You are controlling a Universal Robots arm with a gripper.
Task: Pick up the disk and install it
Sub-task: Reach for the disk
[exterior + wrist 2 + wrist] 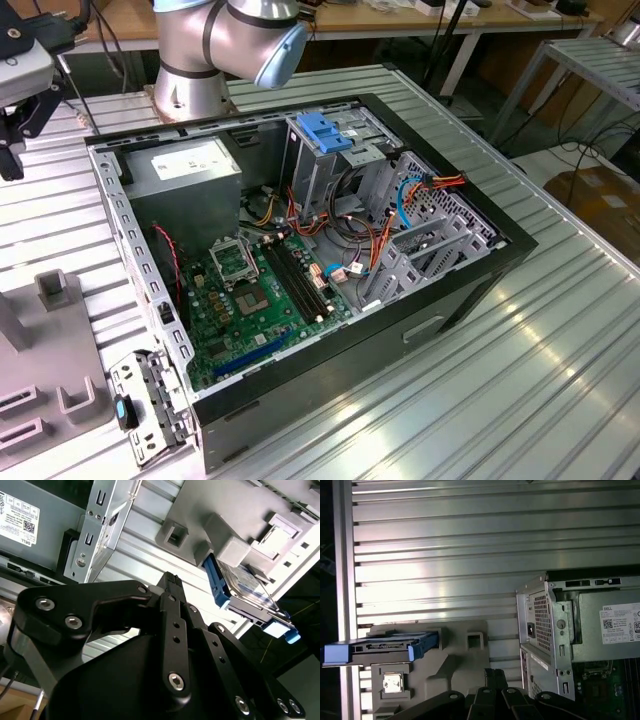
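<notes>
Disk, flat dark grey rectangular drive with bright blue plastic rails (pixel 385 648), sits in a light grey moulded plastic holder (pixel 465 665) on the ribbed aluminium table (pixel 445 540), outside the computer. In the first wrist view it is seen edge-on, one blue tab reaching past the holder's edge. In the second wrist view the disk (pixel 235 587) leans in a slot of the same holder (pixel 230 545), blue rail along its near edge. Black metal gripper (pixel 495 676) hangs over the table between the holder and the corner of the case. It is apart from the disk, fingers pressed together with nothing between them; its linkage and tips (pixel 170 579) also show in the second wrist view. In the exterior view, an open black tower computer case (pixel 450 290) lies on its side at centre frame. Inside it, a green motherboard (pixel 260 290) is at lower centre and a grey metal power supply box (pixel 185 165) at upper left. A grey metal cage with a blue plastic handle (pixel 325 135) is at upper centre. Silver and blue robot arm (pixel 215 45) stands behind the case at top. Part of the grey holder (pixel 60 380) is at the exterior view's lower left.
</notes>
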